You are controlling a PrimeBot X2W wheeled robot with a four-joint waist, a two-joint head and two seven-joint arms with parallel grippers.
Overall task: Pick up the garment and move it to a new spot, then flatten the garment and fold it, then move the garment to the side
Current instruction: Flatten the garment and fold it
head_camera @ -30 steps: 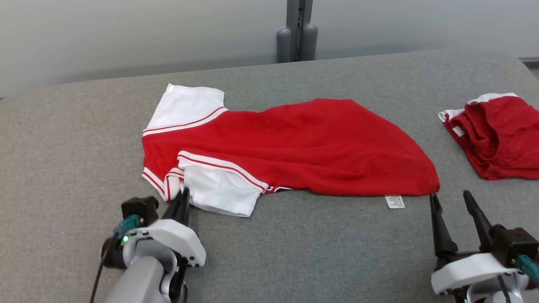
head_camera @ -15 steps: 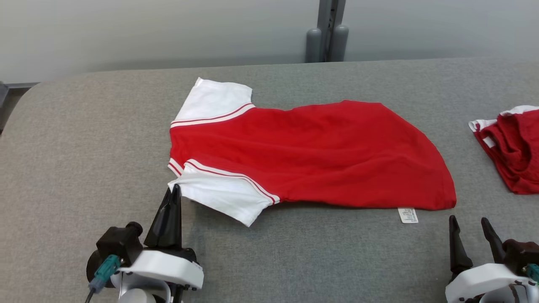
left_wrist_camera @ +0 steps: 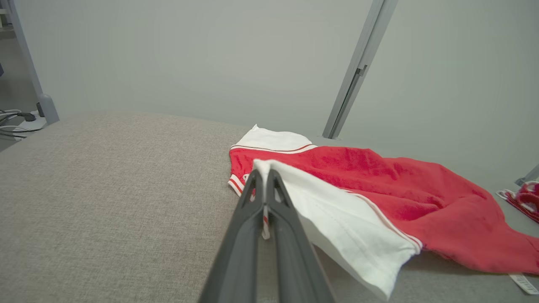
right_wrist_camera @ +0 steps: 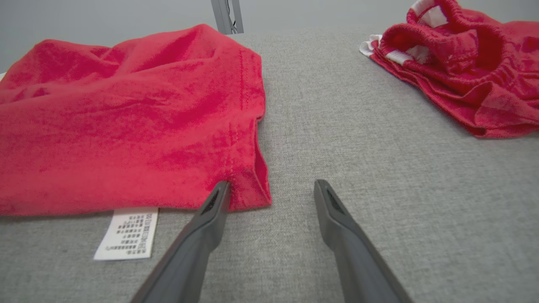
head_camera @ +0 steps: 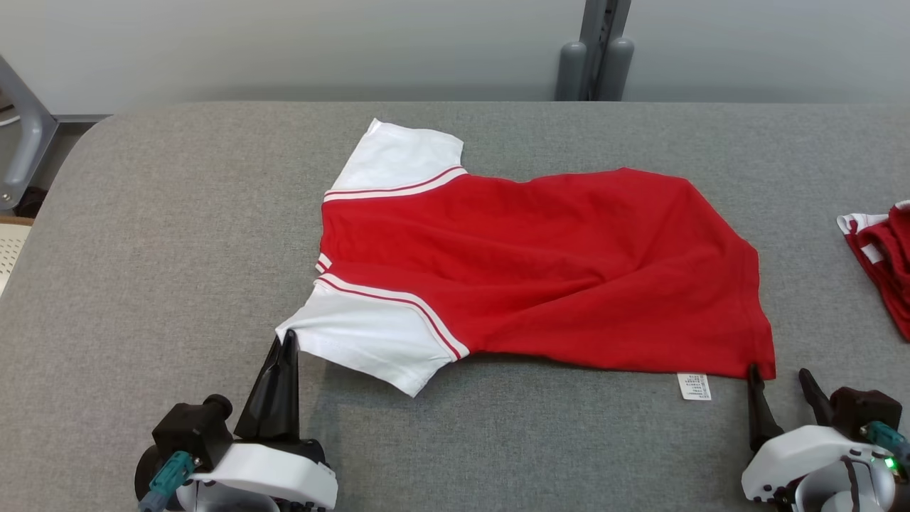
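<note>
The garment (head_camera: 540,270) is a red T-shirt with white sleeves, spread sideways on the grey table (head_camera: 178,213). My left gripper (head_camera: 288,341) is shut on the corner of the near white sleeve (head_camera: 362,345). In the left wrist view the gripper (left_wrist_camera: 263,174) pinches that sleeve's edge, and the garment (left_wrist_camera: 379,185) trails off to the right. My right gripper (head_camera: 778,373) stands open at the near right hem corner. In the right wrist view its (right_wrist_camera: 273,185) left finger touches the hem of the garment (right_wrist_camera: 126,118), and the hem corner lies between the fingers.
A second crumpled red and white garment (head_camera: 885,256) lies at the table's right edge, also in the right wrist view (right_wrist_camera: 463,63). A white care label (head_camera: 694,386) sticks out under the hem. A grey post (head_camera: 597,57) rises behind the table.
The camera has swung, shifting the whole picture right. My left gripper has lifted the near sleeve by its corner. The right gripper stays open by the hem corner.
</note>
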